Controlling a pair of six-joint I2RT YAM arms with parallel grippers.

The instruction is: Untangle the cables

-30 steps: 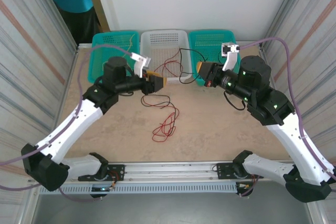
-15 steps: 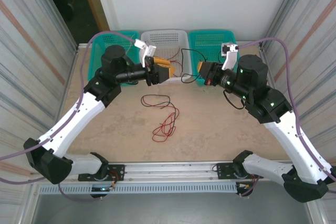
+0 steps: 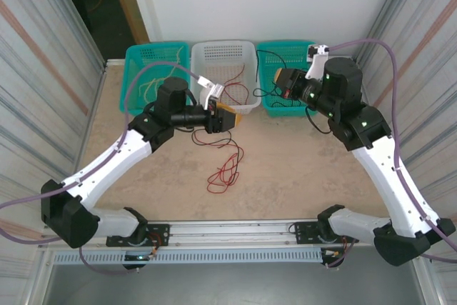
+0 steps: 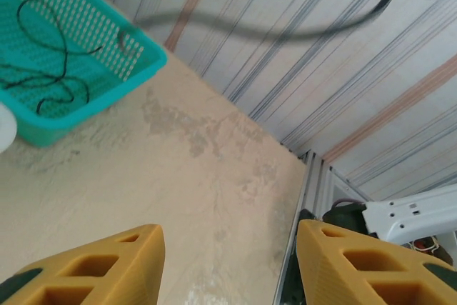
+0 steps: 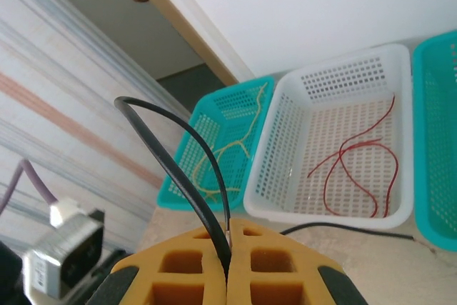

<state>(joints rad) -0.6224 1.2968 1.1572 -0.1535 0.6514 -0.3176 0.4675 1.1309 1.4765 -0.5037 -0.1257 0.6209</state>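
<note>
Fingers of the right gripper are pressed together on a black cable by the right teal basket. A red cable lies loose on the table, near the left gripper, whose fingers stand spread and empty

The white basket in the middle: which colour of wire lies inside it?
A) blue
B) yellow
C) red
C: a red wire curls on the floor of the white basket, while the yellow wire lies in the teal basket beside it.
</note>
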